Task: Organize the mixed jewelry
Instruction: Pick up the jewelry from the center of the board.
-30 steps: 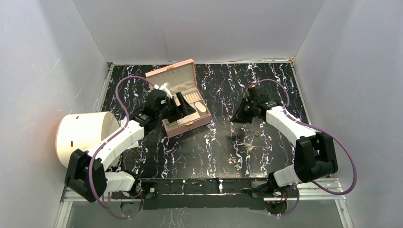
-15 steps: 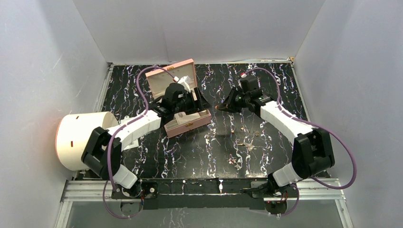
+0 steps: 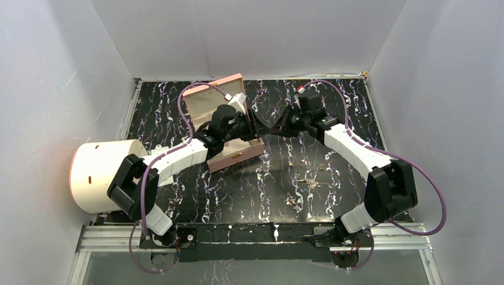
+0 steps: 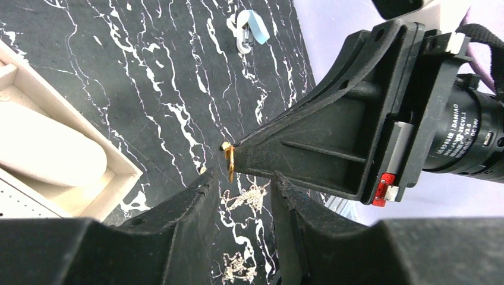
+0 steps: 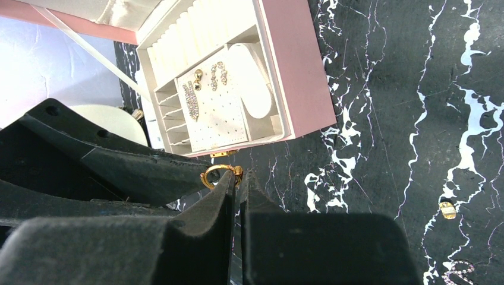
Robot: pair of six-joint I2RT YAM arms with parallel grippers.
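Note:
My right gripper (image 5: 238,176) is shut on a small gold ring (image 5: 217,174) and holds it above the table, just right of the open pink box (image 5: 297,71). My left gripper (image 4: 243,178) is open. Its fingertips meet the right gripper (image 4: 333,136) tip to tip, with the gold ring (image 4: 229,163) just above the gap between its fingers. In the top view the two grippers, left (image 3: 254,126) and right (image 3: 272,130), meet beside the box (image 3: 235,155). Loose chain pieces (image 3: 306,181) and small rings (image 3: 321,167) lie on the table below the right arm. A pale blue bit (image 4: 255,27) lies further off.
The box holds several earrings on a white card (image 5: 208,89) and a pale cushion (image 5: 249,83); its lid (image 3: 208,98) stands up behind. A big white cylinder (image 3: 101,175) stands at the left edge. The silvery chains (image 4: 249,196) lie below the right arm.
The left gripper has swung right, off the box. The right gripper has moved left with the ring. The two now meet tip to tip beside the box.

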